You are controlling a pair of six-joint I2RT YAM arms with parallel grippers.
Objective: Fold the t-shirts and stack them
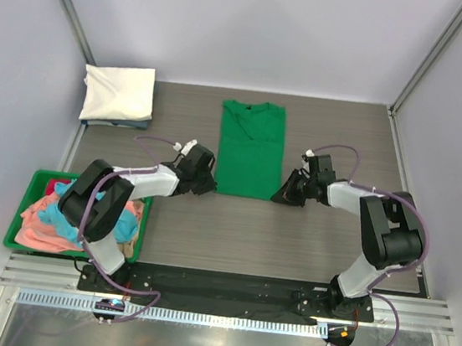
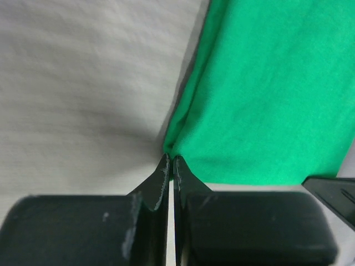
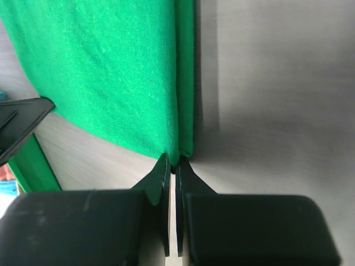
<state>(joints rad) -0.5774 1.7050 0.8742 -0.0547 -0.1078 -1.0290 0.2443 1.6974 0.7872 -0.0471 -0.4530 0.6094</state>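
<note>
Top external shows green t-shirt folded lengthwise, flat and narrow

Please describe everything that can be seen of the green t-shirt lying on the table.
The green t-shirt is plain bright green, soft knit cloth. It lies flat on the table, sleeves folded in to a long narrow rectangle, collar at the far end. The left gripper and right gripper are shut at its two near corners, apparently pinching them.
</note>
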